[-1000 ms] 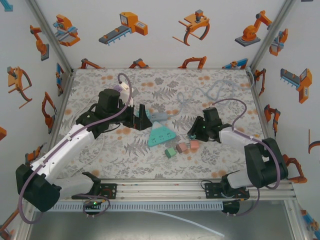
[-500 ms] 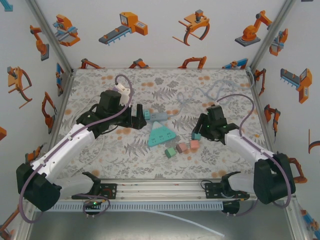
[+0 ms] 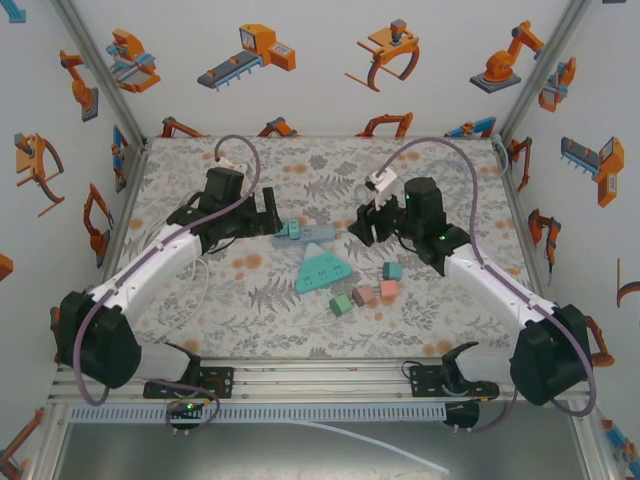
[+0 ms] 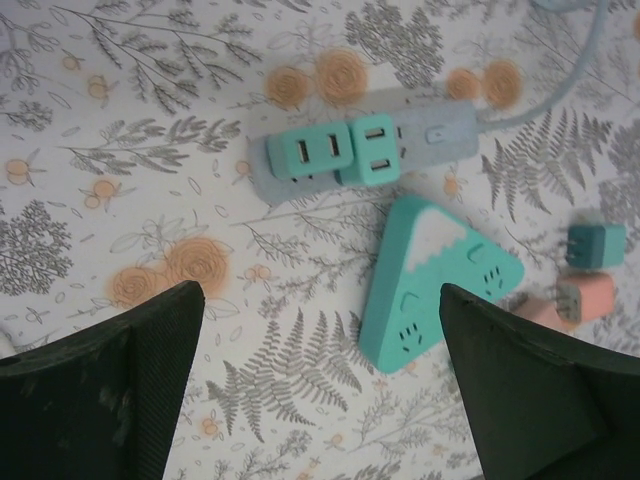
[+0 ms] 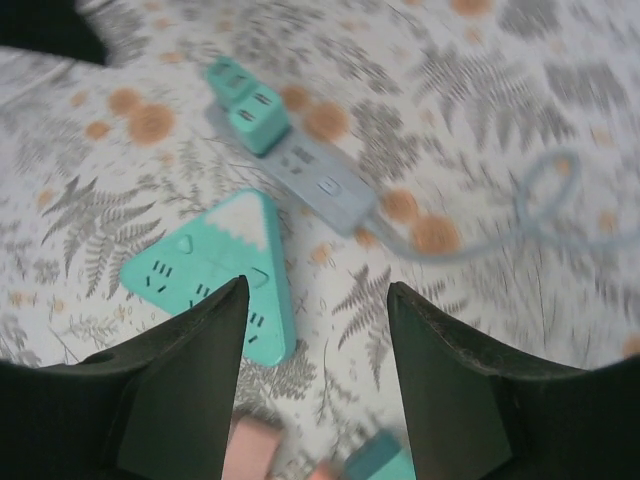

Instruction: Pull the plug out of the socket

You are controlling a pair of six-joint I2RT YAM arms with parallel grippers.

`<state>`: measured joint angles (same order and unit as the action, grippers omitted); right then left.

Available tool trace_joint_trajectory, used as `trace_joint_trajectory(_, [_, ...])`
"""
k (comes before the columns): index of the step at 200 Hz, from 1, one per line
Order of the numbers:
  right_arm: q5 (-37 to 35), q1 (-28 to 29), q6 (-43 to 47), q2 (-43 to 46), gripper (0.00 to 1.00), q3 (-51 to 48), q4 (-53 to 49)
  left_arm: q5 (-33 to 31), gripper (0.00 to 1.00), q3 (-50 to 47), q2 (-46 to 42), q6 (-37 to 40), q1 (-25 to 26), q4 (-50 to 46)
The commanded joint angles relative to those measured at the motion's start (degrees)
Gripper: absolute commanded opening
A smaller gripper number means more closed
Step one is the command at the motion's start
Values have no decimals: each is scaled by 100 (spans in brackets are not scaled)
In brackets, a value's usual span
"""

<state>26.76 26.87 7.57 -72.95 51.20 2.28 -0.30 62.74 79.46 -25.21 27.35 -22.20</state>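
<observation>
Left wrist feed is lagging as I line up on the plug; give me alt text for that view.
A wide teal plastic plug and a smaller teal plug sit side by side in a pale grey power strip on the floral tablecloth, above the open left gripper. A teal triangular socket block with a white tip lies lower right.

Top view looks down from behind; wrist views nearer, downward — all share the power strip (image 4: 440, 135).
</observation>
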Motion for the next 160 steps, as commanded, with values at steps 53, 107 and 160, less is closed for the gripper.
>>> trace_joint_trajectory(53, [2799,105,3617,-1924,64,1244,684,199,69,918,1323,10,-313,-24])
trace_joint_trajectory(107, [2459,463,3744,-3595,73,2657,84,554,65,1267,2063,340,-366,-259])
trace_joint_trajectory(160, [2517,615,3699,-4710,73,3501,-144,743,64,1513,2624,416,-393,-363])
